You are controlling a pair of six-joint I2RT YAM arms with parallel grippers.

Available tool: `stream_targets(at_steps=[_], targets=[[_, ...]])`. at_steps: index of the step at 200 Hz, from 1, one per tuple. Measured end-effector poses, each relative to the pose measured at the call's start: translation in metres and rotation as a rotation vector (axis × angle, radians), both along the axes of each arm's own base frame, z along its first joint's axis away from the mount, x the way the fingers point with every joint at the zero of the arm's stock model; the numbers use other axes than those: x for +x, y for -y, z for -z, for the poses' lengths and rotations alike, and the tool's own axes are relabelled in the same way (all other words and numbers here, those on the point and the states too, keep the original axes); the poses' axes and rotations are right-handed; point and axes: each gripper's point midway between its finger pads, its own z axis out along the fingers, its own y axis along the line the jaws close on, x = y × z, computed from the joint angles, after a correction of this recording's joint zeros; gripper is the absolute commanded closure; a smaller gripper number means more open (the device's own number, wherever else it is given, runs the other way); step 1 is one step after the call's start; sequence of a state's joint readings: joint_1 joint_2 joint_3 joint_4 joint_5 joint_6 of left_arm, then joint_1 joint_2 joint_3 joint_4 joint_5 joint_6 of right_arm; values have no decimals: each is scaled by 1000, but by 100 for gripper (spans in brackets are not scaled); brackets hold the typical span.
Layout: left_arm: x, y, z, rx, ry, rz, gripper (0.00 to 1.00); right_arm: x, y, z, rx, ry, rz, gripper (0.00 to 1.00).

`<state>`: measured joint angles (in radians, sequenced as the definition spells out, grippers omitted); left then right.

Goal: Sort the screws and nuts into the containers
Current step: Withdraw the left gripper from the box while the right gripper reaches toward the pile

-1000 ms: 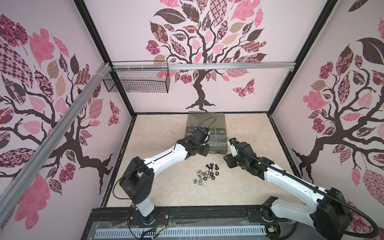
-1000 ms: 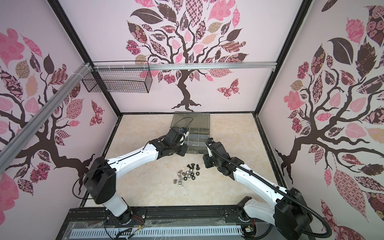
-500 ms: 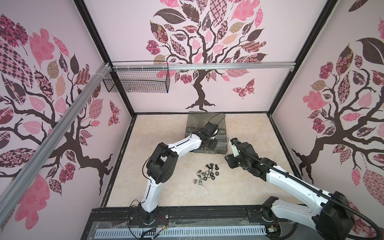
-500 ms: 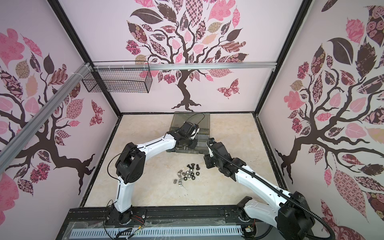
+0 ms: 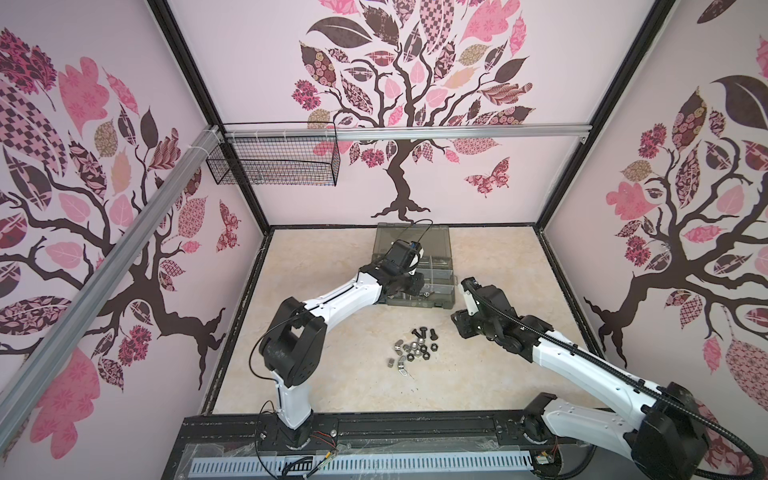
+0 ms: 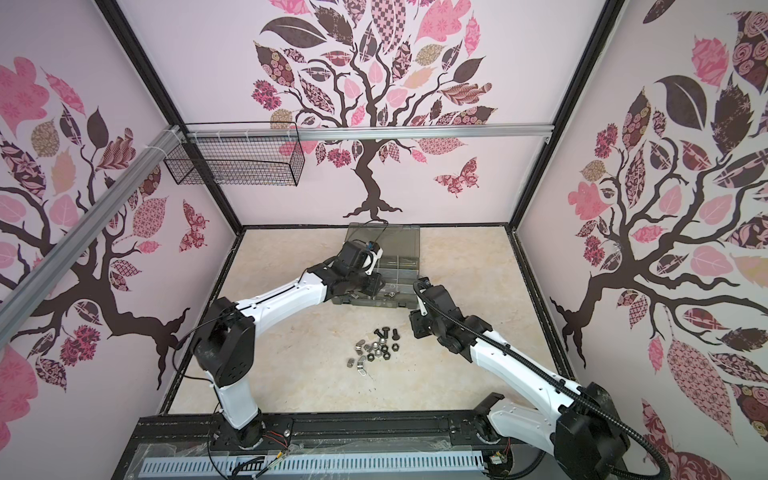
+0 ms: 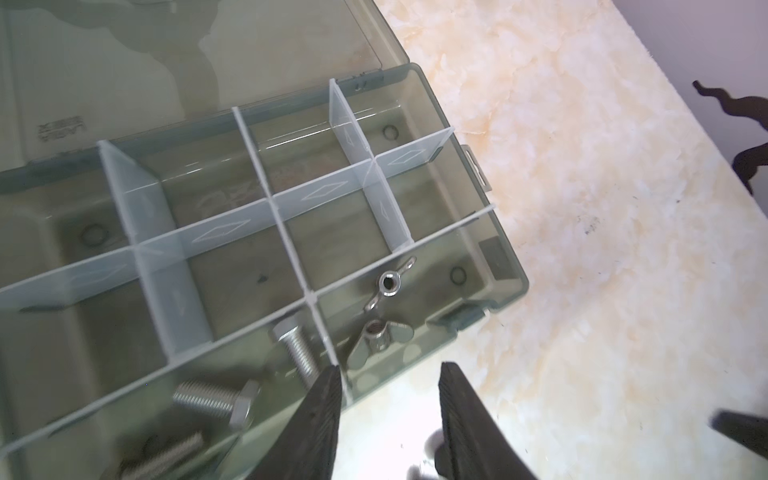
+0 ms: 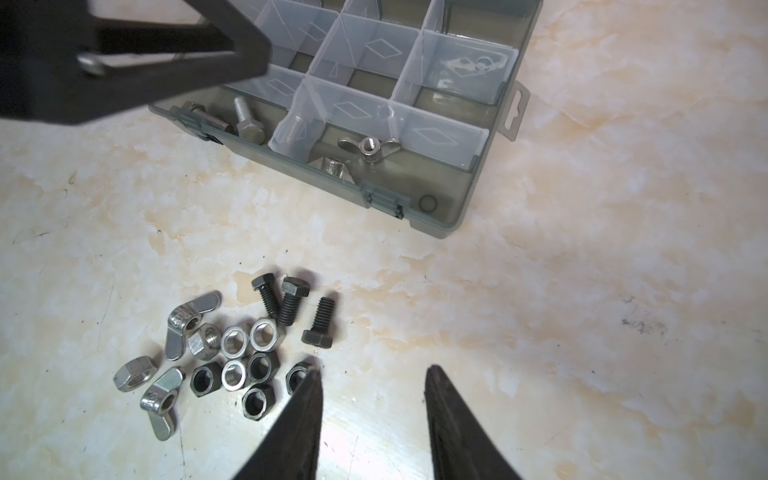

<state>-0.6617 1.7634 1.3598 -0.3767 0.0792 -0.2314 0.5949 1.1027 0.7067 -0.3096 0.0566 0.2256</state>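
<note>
Both top views look steeply down from high above the front edge, taking in the whole table (image 5: 332, 374) from afar. Each wrist view sits low and close, facing the organizer case (image 7: 505, 266); both share its corner compartment (image 7: 432, 299) holding two wing nuts (image 8: 368, 145).

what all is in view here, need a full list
table: one, beige marbled, floor of the cell
case: one, grey-green, lid open, back of the table
silver screws: three, silver, in the case's near row
wing nuts: four, silver; two in the case's near corner compartment, two loose on the table
black screws: three, black, loose on the table before the case
hex nuts: about nine, silver and black, beside the black screws
basket: one, black wire, hung from the back rail
left gripper: black, open, empty, over the case's near edge
right gripper: black, open, empty, above the table beside the hex nuts
</note>
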Motion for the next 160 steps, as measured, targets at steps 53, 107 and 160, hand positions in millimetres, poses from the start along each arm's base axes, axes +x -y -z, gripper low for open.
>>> stream_targets(at_steps=[53, 107, 160], targets=[[-56, -51, -35, -71, 66, -39, 56, -1, -17, 25, -31, -84, -87, 57], [-103, -101, -19, -57, 59, -104, 54, -3, -81, 31, -64, -108, -251, 58], [-128, -130, -13, -76, 63, -173, 54, -11, -135, 40, -92, -134, -368, 58]])
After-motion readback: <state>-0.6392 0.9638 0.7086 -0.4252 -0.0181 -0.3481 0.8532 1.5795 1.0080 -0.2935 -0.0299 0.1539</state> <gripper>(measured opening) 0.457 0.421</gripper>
